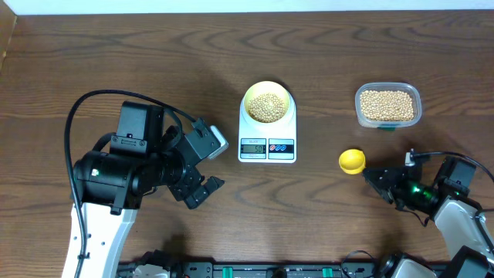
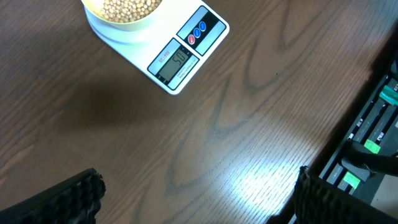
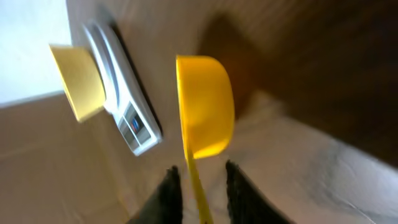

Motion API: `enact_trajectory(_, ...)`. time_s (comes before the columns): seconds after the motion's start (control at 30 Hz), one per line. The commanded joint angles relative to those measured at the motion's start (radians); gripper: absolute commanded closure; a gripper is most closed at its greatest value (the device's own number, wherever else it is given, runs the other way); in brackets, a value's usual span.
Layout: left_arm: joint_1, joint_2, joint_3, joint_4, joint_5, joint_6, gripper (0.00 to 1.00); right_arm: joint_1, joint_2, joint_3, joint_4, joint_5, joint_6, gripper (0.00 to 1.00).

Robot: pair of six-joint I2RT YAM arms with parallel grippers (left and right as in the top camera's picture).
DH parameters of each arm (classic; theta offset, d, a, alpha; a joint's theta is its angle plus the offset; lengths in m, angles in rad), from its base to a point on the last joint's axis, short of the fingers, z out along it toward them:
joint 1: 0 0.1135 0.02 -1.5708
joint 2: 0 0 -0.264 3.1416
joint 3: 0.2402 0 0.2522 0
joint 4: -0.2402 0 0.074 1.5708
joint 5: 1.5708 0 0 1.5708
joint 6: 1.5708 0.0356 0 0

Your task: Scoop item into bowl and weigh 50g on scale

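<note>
Two robot arms work at a brown wooden desk [image 1: 309, 224]. On the left side, the left hand [image 1: 213, 164] hangs over bare wood, a little to the left of the scale [image 1: 267, 137]. It is open: in the left wrist view its two black fingers [image 2: 68, 199] stand far apart and hold nothing between them.

In the middle of the desk is the white scale, with its grey display [image 1: 253, 147] and a red and a blue button [image 1: 282, 146] on the front edge. The number on the display is 50. The pale-yellow bowl [image 1: 287, 99] stands on the round platform of the scale, and a heap of beans [image 1: 267, 106] lies inside it.

To the right of the scale, the bright-yellow scoop [image 1: 352, 161] is being let go at the desk. The right hand [image 1: 372, 176] is opening around its thin handle, and the cup of the scoop points toward the scale. Behind the scoop, near the far right of the desk, a clear plastic tub [image 1: 419, 104] holds many more beans.
</note>
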Motion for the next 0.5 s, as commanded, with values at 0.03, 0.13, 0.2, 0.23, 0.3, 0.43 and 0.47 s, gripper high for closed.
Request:
enact_trajectory(0.03,0.003,-0.006,0.018,-0.003,0.002,0.018,0.01,-0.007,-0.007,-0.003,-0.006,0.19,-0.118,0.31)
enact_trajectory(0.13,0.003,-0.006,0.018,-0.003,0.002,0.018,0.01,-0.007,-0.008,0.017,0.006,0.466,-0.121,0.01)
enact_trajectory(0.2,0.003,-0.006,0.018,-0.003,0.002,0.018,0.01,-0.007,-0.014,0.04,-0.014,0.558,-0.139,0.01)
enact_trajectory(0.23,0.003,-0.006,0.018,-0.003,0.002,0.018,0.01,-0.007,-0.022,0.06,-0.039,0.608,-0.145,0.01)
enact_trajectory(0.3,0.003,-0.006,0.018,-0.003,0.002,0.018,0.01,-0.007,-0.047,0.11,-0.103,0.691,-0.145,0.01)
enact_trajectory(0.43,0.003,-0.006,0.018,-0.003,0.002,0.018,0.01,-0.007,-0.143,0.234,-0.276,0.638,-0.146,0.01)
enact_trajectory(0.47,0.003,-0.006,0.018,-0.003,0.002,0.018,0.01,-0.007,-0.166,0.261,-0.319,0.575,-0.163,0.01)
